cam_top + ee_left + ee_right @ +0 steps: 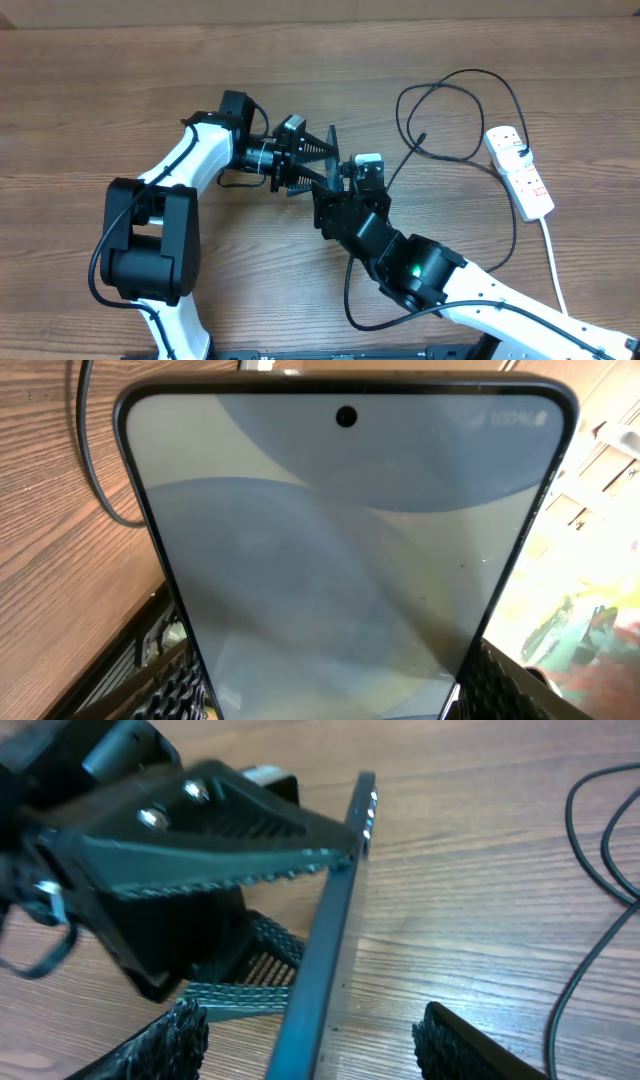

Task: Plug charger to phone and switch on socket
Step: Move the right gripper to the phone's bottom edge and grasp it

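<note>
The phone [340,560] is lifted on its edge above the table, and my left gripper [340,695] is shut on its two long sides. Its light blue screen fills the left wrist view. From overhead the phone [328,150] shows as a dark sliver at the left gripper [318,160]. My right gripper [315,1045] is open and straddles the phone's thin edge [330,940], with a gap on each side. The charger cable [460,110] loops on the table at the right, running to the white socket [520,172].
The socket's white cord [552,260] runs toward the front right edge. The black cable [600,850] also lies right of my right gripper, and a strand [95,460] lies left of the phone. Bare wooden table [100,90] spreads to the left and back.
</note>
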